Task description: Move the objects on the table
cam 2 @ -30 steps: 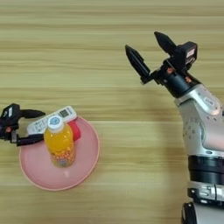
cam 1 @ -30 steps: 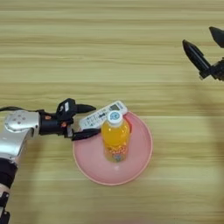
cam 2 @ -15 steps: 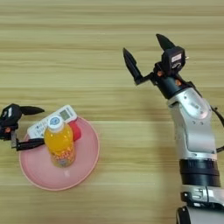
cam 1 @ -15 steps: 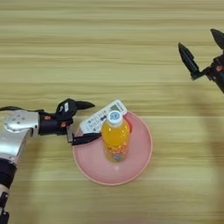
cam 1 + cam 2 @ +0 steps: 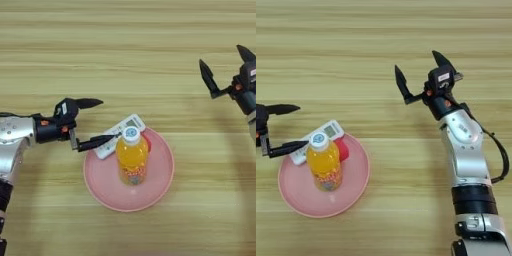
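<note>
From my seat, the left tool [image 5: 95, 122] sits at the desk's 9 o'clock side, its two black fingers spread wide apart and grasping nothing. One finger points out above; the lower finger [image 5: 97, 142] reaches to the near end of the long white remote control with grey buttons and a small screen [image 5: 120, 135], and I cannot tell whether it actually touches it. The remote lies tilted across the round pink plate's [image 5: 155, 186] rim at about 10 o'clock, partly on the plate and partly over the broad light-brown wooden desk [image 5: 125, 55].

Next along, the small orange-drink bottle with a white cap [image 5: 131, 159] stands upright on the plate, a little toward the plate's 11 o'clock, just beside the remote. In the right eye view I see a small red cube [image 5: 342, 149] peeking out behind the bottle at its 2 o'clock, on the plate.

Further right, the right tool [image 5: 421, 75] is up at the desk's 2 o'clock, well apart from the plate, its fingers splayed open and empty.
</note>
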{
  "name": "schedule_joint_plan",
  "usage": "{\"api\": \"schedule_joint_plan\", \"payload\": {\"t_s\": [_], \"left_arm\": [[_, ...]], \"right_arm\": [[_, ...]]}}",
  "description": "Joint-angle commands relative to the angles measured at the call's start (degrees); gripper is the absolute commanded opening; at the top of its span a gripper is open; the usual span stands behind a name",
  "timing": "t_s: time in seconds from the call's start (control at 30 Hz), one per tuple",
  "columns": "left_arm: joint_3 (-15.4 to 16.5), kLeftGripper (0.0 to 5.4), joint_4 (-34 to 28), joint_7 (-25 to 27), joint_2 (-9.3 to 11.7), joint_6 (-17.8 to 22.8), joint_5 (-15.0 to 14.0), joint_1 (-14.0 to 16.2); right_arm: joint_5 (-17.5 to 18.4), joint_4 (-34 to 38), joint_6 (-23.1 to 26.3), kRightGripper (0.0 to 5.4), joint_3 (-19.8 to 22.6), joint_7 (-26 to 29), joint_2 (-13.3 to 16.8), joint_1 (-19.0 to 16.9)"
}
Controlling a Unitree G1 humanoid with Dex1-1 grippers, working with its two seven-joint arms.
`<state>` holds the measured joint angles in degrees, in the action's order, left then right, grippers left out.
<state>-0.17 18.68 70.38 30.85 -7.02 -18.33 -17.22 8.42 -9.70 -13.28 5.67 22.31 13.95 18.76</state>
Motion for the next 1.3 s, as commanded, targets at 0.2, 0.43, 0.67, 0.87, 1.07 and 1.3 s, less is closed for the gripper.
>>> {"api": "schedule_joint_plan", "payload": {"t_s": [0.2,0.43,0.67,0.87,1.07,1.3], "left_arm": [[7.5,5.39,-7.1,-6.1,-2.4,2.8,-8.6,-1.5],[10.9,5.39,-12.2,-22.8,-9.8,0.4,-7.6,-2.0],[11.0,5.39,-10.5,-41.2,-16.7,-7.1,3.2,-0.3],[11.8,5.39,-3.3,-56.1,-19.7,-14.9,13.5,0.7],[12.3,5.39,1.3,-65.2,-21.0,-17.9,17.3,0.5],[10.9,5.39,6.1,-69.6,-21.1,-24.0,20.2,0.8]], "right_arm": [[-0.6,-1.1,-1.4,5.4,-0.6,-0.9,-0.4,-0.4],[0.0,2.1,-0.4,5.4,-0.5,-1.0,0.1,-1.4],[0.1,4.3,0.1,5.4,-0.5,-0.9,0.4,-1.8],[0.2,6.1,0.4,5.4,-0.8,-0.7,0.3,-1.7],[0.6,8.8,0.1,5.4,-1.1,0.3,0.5,-2.5],[9.6,17.4,3.4,5.4,-1.2,7.9,2.9,-5.0]]}}
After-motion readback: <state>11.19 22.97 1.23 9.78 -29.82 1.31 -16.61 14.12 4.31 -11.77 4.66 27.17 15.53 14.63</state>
